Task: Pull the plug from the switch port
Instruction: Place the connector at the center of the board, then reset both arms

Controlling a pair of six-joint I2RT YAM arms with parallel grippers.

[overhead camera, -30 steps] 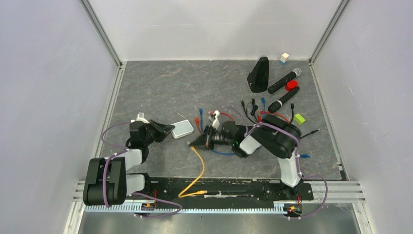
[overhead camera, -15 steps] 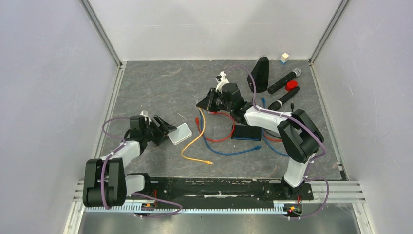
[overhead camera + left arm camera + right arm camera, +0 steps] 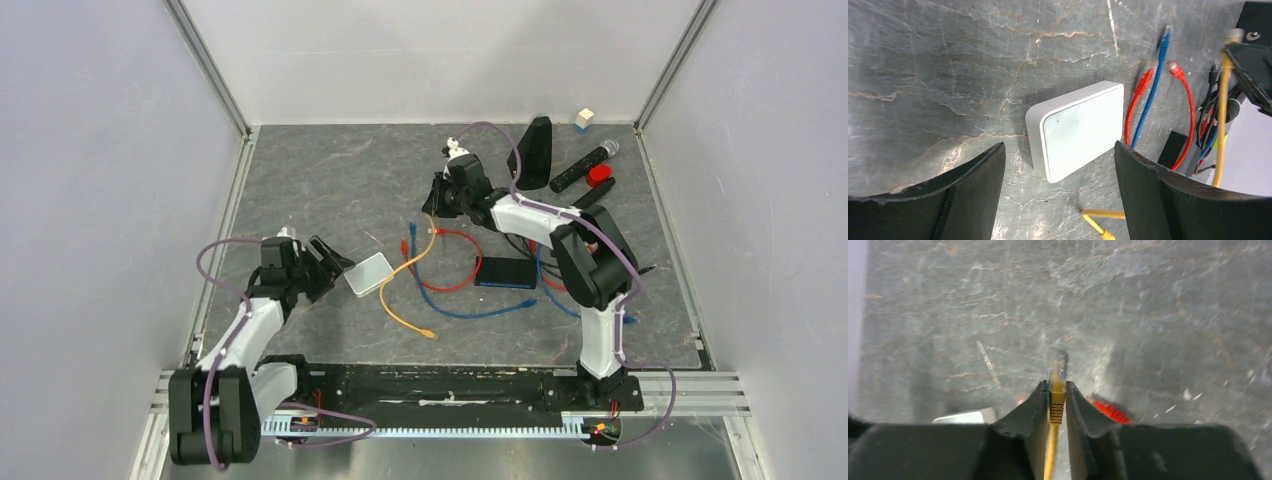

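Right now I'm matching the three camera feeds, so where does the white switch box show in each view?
Top external: the white switch box lies left of centre, just ahead of the left arm's open jaws.
Left wrist: mid-picture, between the open jaws, untouched.
Right wrist: only a pale sliver at the lower left edge, probably it.
Shared landmark: the yellow cable, pinched in the right jaws.

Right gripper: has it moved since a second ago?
Yes. The right gripper, shut on the yellow plug, went from mid-table toward the far edge, ending nearer the black wedge.
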